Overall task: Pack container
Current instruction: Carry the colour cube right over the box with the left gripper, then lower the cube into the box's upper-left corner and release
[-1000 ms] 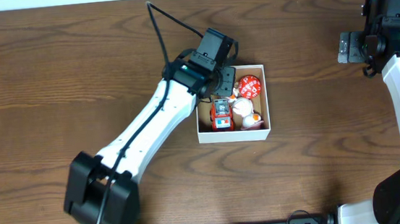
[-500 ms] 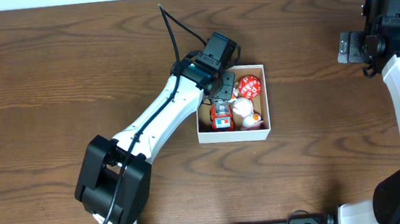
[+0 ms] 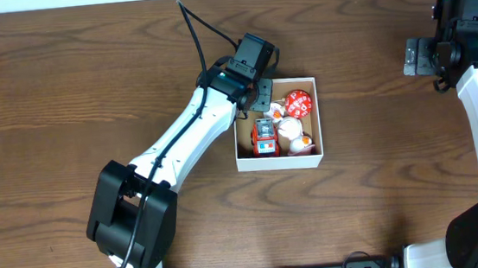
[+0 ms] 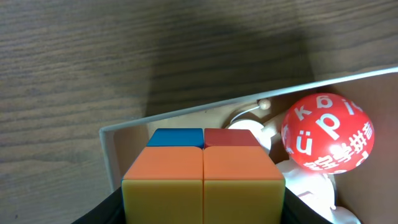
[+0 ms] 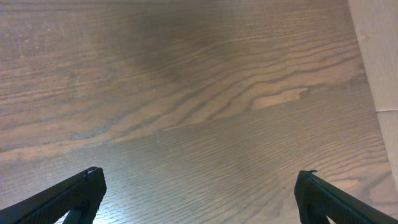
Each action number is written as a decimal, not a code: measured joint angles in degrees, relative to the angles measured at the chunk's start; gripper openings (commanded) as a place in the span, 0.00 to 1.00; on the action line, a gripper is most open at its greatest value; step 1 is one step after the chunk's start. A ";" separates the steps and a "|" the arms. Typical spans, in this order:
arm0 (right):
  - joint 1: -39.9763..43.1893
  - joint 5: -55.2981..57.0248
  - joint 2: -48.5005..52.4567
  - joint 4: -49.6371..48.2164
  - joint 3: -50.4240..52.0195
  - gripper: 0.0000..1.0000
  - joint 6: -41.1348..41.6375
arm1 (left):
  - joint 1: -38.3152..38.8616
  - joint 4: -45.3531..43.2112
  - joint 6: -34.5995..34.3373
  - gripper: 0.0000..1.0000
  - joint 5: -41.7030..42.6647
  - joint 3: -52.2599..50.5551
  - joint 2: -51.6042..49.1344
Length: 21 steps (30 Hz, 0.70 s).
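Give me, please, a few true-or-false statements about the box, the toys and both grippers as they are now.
1. The left gripper holds a coloured cube. True.
2. The red ball lies on the table, outside the box. False: it lies inside the box.
3. The right gripper grips a toy. False: it is open and empty over the table.
4. A red toy car lies in the box. True.

Table (image 3: 87, 78): dark wood, open grain, low sheen. Container (image 3: 278, 163): thin white card walls, matt; floor tan cardboard, dull. Cube (image 4: 204, 180): smooth plastic, satin coloured faces, clean seams. Red ball (image 4: 328, 140): glossy, white print on it. Left arm (image 3: 183, 139): white shell, smooth, looks plastic.
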<state>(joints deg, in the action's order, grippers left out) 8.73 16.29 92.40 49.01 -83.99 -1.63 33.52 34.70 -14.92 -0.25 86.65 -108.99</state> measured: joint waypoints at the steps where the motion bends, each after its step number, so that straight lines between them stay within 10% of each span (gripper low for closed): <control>1: 0.00 0.00 0.00 0.00 0.00 0.99 0.00 | 0.00 -0.13 -0.02 0.50 0.00 -0.02 0.00; 10: 0.00 0.00 0.00 0.00 0.00 0.99 0.00 | 0.00 -0.22 -0.02 0.50 0.00 0.00 0.00; 14: 0.00 0.00 0.00 0.00 0.00 0.99 0.00 | 0.00 -0.24 0.26 0.86 -0.02 0.00 0.00; 21: 0.00 -0.02 0.00 0.00 0.00 0.99 0.00 | 0.00 -0.24 0.17 0.87 -0.17 0.00 0.00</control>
<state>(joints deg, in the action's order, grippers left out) 8.73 16.27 92.40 49.01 -83.99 -1.63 33.52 34.46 -14.74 -0.43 86.65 -108.99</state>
